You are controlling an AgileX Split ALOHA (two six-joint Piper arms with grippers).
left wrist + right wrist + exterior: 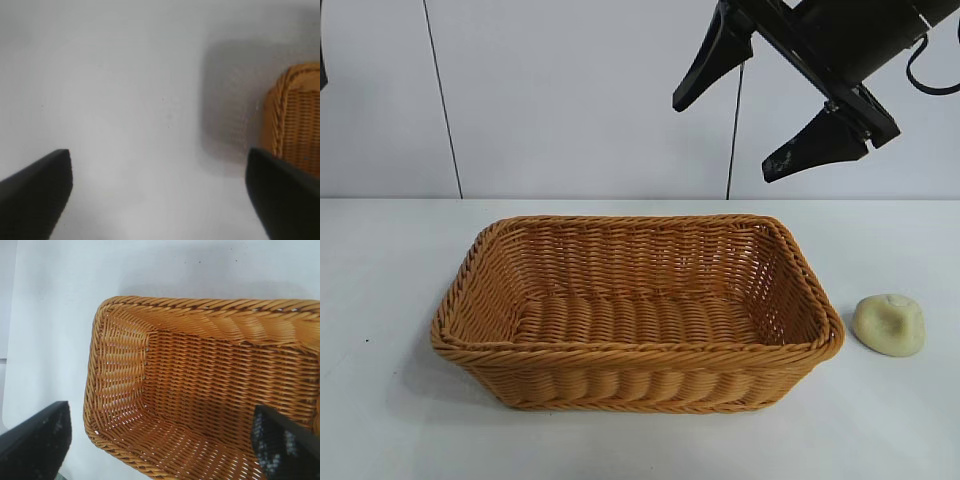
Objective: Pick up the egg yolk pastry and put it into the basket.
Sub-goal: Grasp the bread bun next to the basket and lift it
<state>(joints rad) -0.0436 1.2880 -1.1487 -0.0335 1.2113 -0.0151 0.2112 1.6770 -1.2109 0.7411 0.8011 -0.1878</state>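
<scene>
The egg yolk pastry [888, 324], a small pale cream dome, lies on the white table just right of the basket [620, 348], close to its right end but apart from it. The basket, a wide orange-brown wicker one, holds nothing. My right gripper [726, 138] hangs high above the basket's right half, open and holding nothing; in its wrist view the right gripper [161, 407] looks down into the basket [200, 304]. My left gripper [159, 152] is open over bare table, with a corner of the basket [295, 115] beside it. Neither wrist view shows the pastry.
The white table [380, 300] runs back to a pale panelled wall [570, 100]. A thin dark seam runs down the wall behind the right gripper.
</scene>
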